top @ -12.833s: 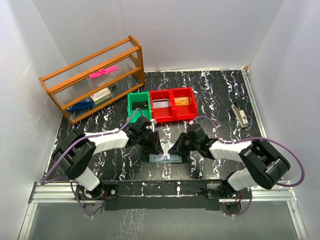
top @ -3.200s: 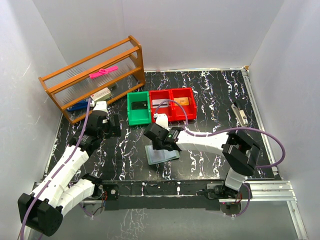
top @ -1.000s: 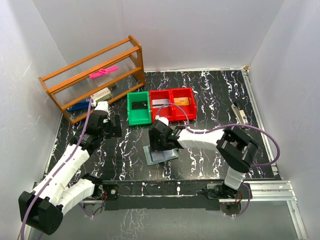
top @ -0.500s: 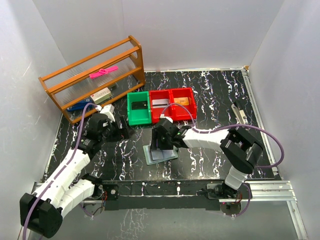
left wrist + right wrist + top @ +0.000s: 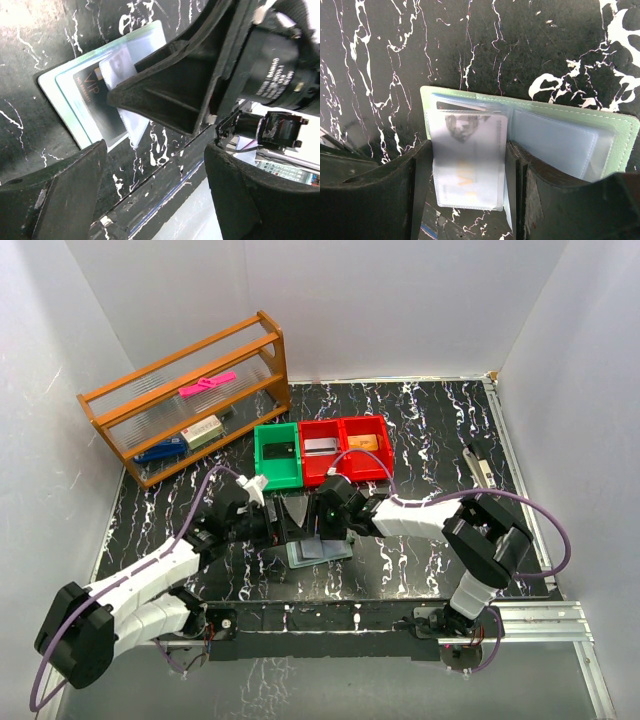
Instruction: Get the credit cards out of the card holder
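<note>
Lying open on the black, white-veined table (image 5: pixel 430 430) just beyond the arm bases, the card holder (image 5: pixel 560 135) shows its pale sleeves. The right gripper (image 5: pixel 469 149) presses its jaws against both side edges of a whitish sleeve of the card (image 5: pixel 469 165) holder. The left gripper (image 5: pixel 155 150) hovers just beside, jaws spread wide, holding nothing. Farther back stand a green bin (image 5: pixel 262 455), two red bins (image 5: pixel 345 473) and a wooden rack (image 5: pixel 172 358) near the white walls (image 5: pixel 400 300).
</note>
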`<action>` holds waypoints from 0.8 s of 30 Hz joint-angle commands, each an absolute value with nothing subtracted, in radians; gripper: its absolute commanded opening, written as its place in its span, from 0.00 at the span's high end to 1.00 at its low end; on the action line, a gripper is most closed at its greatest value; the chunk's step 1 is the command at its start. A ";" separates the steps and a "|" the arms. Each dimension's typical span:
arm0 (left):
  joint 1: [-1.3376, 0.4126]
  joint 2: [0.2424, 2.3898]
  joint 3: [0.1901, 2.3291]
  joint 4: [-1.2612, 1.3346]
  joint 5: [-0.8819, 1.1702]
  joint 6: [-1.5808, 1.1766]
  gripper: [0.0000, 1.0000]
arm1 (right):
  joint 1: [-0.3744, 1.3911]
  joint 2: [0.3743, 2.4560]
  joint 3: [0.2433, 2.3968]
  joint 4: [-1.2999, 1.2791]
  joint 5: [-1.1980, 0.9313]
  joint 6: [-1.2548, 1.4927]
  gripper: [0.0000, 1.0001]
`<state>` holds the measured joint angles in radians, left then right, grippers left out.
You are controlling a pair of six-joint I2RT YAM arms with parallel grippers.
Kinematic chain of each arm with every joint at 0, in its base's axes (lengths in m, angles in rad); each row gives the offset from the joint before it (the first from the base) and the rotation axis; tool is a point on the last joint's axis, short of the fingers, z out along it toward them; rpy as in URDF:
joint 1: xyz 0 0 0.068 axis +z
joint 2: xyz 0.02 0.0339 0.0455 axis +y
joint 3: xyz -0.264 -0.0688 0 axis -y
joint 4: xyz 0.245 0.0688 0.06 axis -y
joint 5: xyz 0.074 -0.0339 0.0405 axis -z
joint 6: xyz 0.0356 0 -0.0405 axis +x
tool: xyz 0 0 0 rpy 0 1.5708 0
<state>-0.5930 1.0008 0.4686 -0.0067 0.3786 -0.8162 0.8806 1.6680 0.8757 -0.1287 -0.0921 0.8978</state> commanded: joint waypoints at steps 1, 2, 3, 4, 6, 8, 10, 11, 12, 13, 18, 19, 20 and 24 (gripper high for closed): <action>-0.619 1.002 0.420 0.039 0.324 -0.889 0.26 | 0.882 1.678 0.840 -0.117 -0.117 0.918 0.47; -0.620 0.997 0.404 0.042 0.306 -0.908 0.28 | 0.881 1.679 0.839 -0.115 -0.118 0.920 0.47; -0.620 0.990 0.384 0.057 0.296 -0.929 0.31 | 0.880 1.680 0.839 -0.112 -0.119 0.919 0.47; -0.621 0.986 0.366 0.080 0.298 -0.950 0.33 | 0.880 1.680 0.839 -0.112 -0.121 0.921 0.47; -0.624 0.993 0.341 0.127 0.316 -0.975 0.35 | 0.879 1.684 0.839 -0.107 -0.125 0.923 0.47; -0.632 1.009 0.332 0.151 0.325 -0.984 0.38 | 0.878 1.688 0.839 -0.103 -0.129 0.926 0.47; -0.642 1.032 0.329 0.178 0.336 -0.986 0.41 | 0.879 1.691 0.839 -0.099 -0.137 0.928 0.47; -0.646 1.040 0.325 0.190 0.337 -0.986 0.43 | 0.877 1.694 0.839 -0.097 -0.140 0.927 0.47; -0.651 1.049 0.324 0.206 0.339 -0.987 0.46 | 0.877 1.694 0.840 -0.095 -0.144 0.929 0.47; -0.653 1.060 0.322 0.224 0.343 -0.989 0.48 | 0.877 1.695 0.841 -0.094 -0.147 0.929 0.47; -0.661 1.128 0.330 0.289 0.376 -0.982 0.57 | 0.875 1.697 0.839 -0.088 -0.157 0.932 0.47; -0.662 1.141 0.331 0.293 0.376 -0.981 0.58 | 0.874 1.697 0.839 -0.087 -0.159 0.933 0.47; -0.664 1.152 0.331 0.298 0.377 -0.980 0.59 | 0.874 1.697 0.838 -0.085 -0.162 0.933 0.47; -0.669 1.187 0.337 0.322 0.382 -0.979 0.69 | 0.873 1.697 0.834 -0.077 -0.170 0.935 0.47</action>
